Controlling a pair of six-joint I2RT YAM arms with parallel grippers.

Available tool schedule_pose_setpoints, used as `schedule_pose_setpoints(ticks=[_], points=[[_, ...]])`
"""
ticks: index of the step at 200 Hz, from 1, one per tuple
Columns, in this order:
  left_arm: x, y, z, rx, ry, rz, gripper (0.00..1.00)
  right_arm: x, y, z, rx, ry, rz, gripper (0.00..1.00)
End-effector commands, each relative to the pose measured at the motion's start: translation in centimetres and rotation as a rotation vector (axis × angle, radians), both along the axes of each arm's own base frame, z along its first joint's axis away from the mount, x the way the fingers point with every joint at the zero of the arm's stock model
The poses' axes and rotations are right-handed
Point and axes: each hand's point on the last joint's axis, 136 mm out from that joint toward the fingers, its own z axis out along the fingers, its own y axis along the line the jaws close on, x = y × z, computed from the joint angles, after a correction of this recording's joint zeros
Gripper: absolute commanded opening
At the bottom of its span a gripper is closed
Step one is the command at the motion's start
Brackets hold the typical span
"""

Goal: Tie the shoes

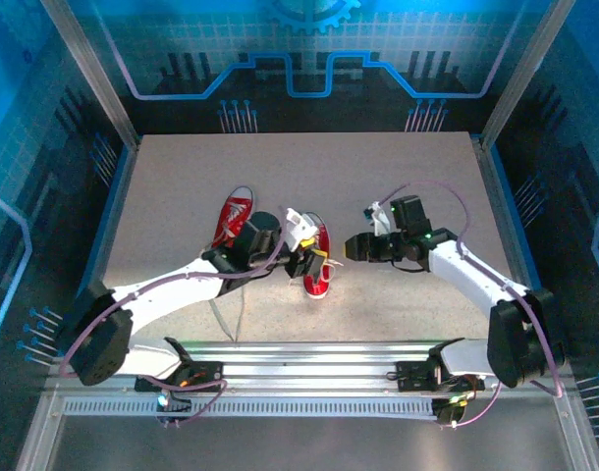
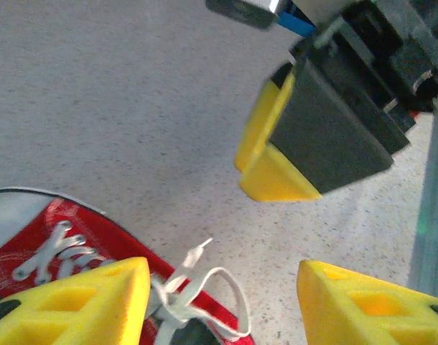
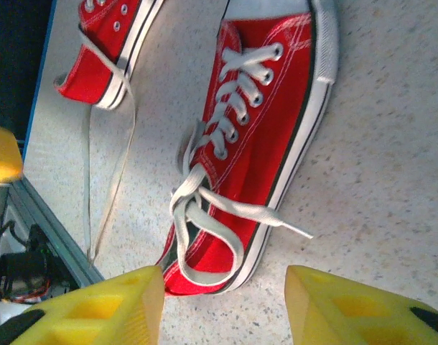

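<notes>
Starting nearest the arm bases, the left pincer [image 2: 222, 277] hangs spread above the nearer red sneaker [image 3: 269, 129], with nothing between its yellow fingers. The right pincer [image 3: 225, 277] faces it from the right, likewise spread and empty.

That sneaker lies on the speckled counter [image 1: 398, 177] near the middle, between the two pincers. Its white laces [image 3: 204, 208] run up the eyelets and cross at the top. One slack loop and a free end spill over the white sole onto the counter. Whether that crossing is a real first knot or just laces lying over each other, I cannot tell.

Farther back and to the left lies the second sneaker [image 1: 236, 218], one long lace [image 3: 111, 158] trailing toward the near edge.

The sneakers look small and light, so a one-sided tug would likely drag one across the counter; opposing pulls from both sides should hold it in place. The canvas is soft, the rubber sole firmer. The laces are flat, limp and thin, and would probably fold or slip from a shallow pinch. The best holds seem to be the raised loop and the free end, where the lace lies clear of the canvas.
</notes>
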Motion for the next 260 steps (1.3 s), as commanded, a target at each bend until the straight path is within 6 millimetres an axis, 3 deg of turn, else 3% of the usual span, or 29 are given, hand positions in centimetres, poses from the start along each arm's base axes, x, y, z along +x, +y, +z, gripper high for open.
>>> schedule_pose_setpoints(ticks=[1,19,40,98,132,168,223,260], points=[[1.7,3.4,-1.7,0.019,0.059,0.167,0.57,-0.9,1.1,-1.6,0.001,0.055,0.001,0.49],[2.8,5.3,-2.8,-0.037,0.203,0.251,0.58,-1.5,1.9,-2.7,-0.002,0.072,0.011,0.49],[3.6,5.6,-4.2,-0.075,0.316,0.259,0.55,-2.0,2.6,-4.0,-0.017,0.101,0.027,0.50],[5.3,3.5,-7.9,-0.092,0.525,0.263,0.50,-2.0,4.3,-5.9,-0.008,0.150,0.069,0.49],[5.9,2.5,-9.0,-0.120,0.592,0.262,0.49,-2.0,4.9,-6.5,-0.007,0.169,0.091,0.47],[5.7,1.8,-9.8,-0.135,0.657,0.239,0.45,-2.0,5.1,-6.2,-0.010,0.163,0.110,0.35],[4.8,1.2,-10.3,-0.191,0.725,0.220,0.40,-1.9,5.2,-5.5,-0.029,0.127,0.119,0.06],[4.7,1.0,-10.3,-0.209,0.737,0.212,0.34,-1.8,5.0,-5.4,-0.046,0.115,0.122,0.00]])
